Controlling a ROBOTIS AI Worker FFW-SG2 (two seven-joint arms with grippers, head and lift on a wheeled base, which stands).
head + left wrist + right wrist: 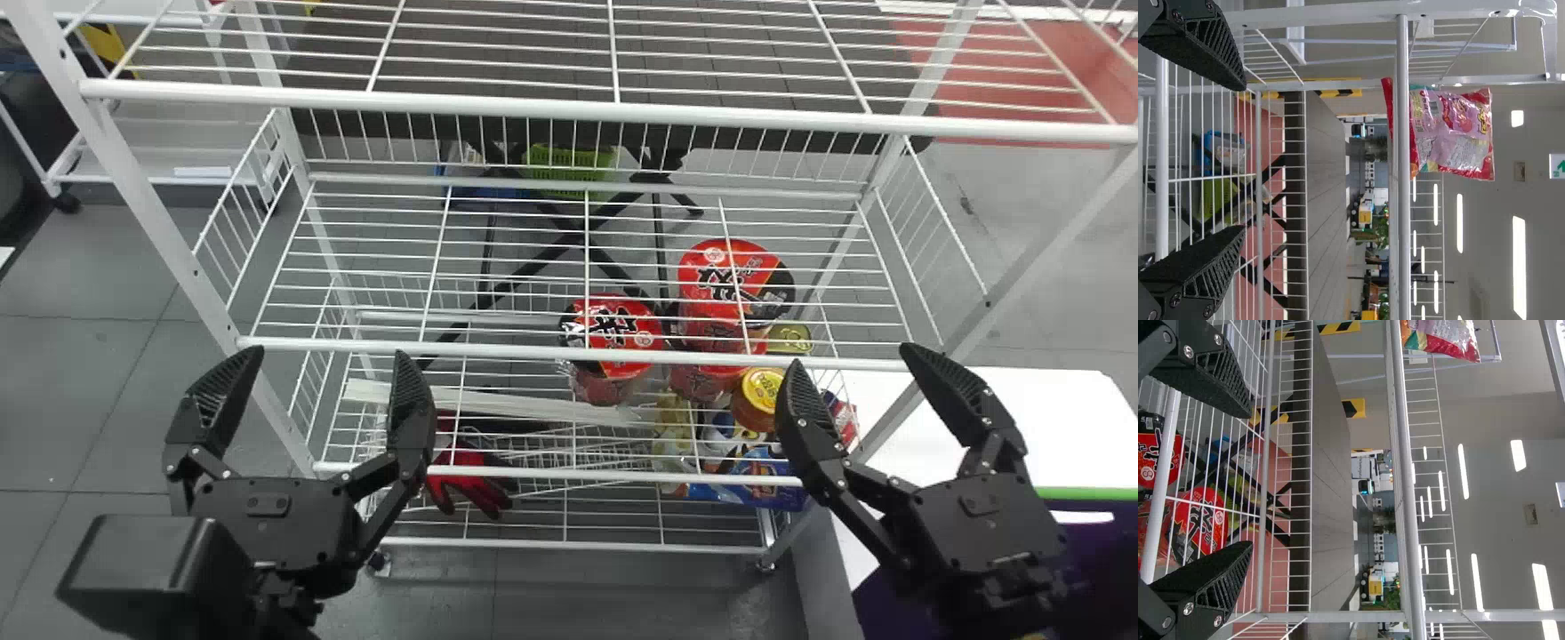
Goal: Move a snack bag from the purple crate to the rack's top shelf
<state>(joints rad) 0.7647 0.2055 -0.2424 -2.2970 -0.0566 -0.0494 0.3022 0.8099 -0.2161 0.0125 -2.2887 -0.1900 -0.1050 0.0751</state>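
Observation:
In the head view, my left gripper (327, 356) is open in front of the rack's left half. My right gripper (851, 357) is open too, by the right front post. The rack's top shelf (569, 108) runs above both. Part of the purple crate (1095, 547) lies at the lower right, partly behind the right arm. A pink and red snack bag (1451, 133) rests upright on the top shelf in the left wrist view, well above the left gripper (1244, 157). The right wrist view has the snack bag's edge (1451, 339) and the right gripper (1251, 480), nothing between its fingers.
Lower in the rack are red noodle cups (613, 333), a yellow-lidded jar (760, 396), blue packs (756, 467) and red gloves (471, 484). A white tabletop (1049, 422) stands right of the rack. White posts (151, 204) frame the rack at its sides.

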